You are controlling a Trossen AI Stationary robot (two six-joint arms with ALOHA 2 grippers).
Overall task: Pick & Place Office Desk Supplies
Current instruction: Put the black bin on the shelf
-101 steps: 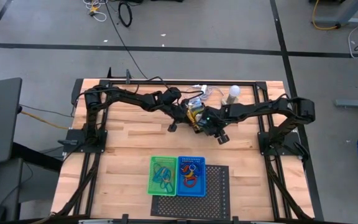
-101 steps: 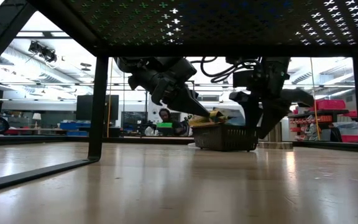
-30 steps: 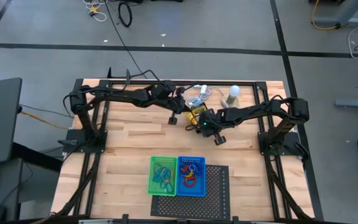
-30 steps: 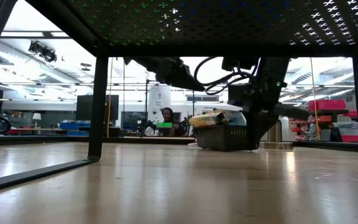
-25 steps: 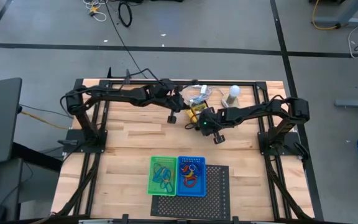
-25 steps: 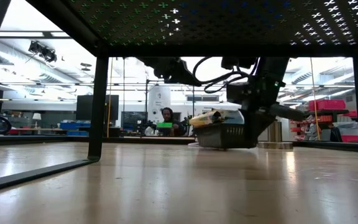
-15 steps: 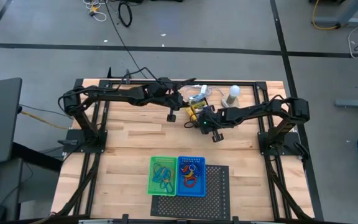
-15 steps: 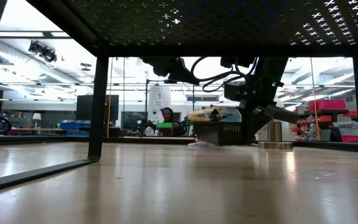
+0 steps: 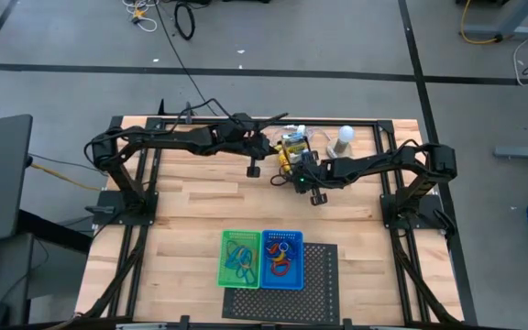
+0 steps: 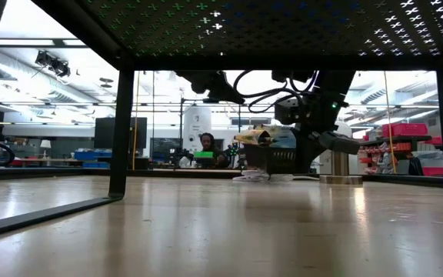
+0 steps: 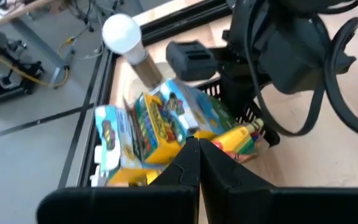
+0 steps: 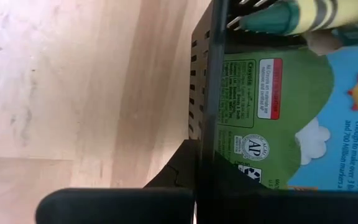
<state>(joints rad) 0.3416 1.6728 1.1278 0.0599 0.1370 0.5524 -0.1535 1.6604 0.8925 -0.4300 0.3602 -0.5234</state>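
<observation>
At the table's far middle, the right gripper (image 9: 293,176) pinches the black tray (image 9: 291,156) rim, crayon box (image 11: 166,121) lying at its twelve o'clock, while the left gripper (image 9: 262,149), shut empty, sits at the tray's nine o'clock.

Two dark jointed arms w/ looping black cables; green LED on right arm (image 9: 365,169) nr wrist.

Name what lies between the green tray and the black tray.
In the high view, only bare wooden table separates the green tray from the black tray.
</observation>
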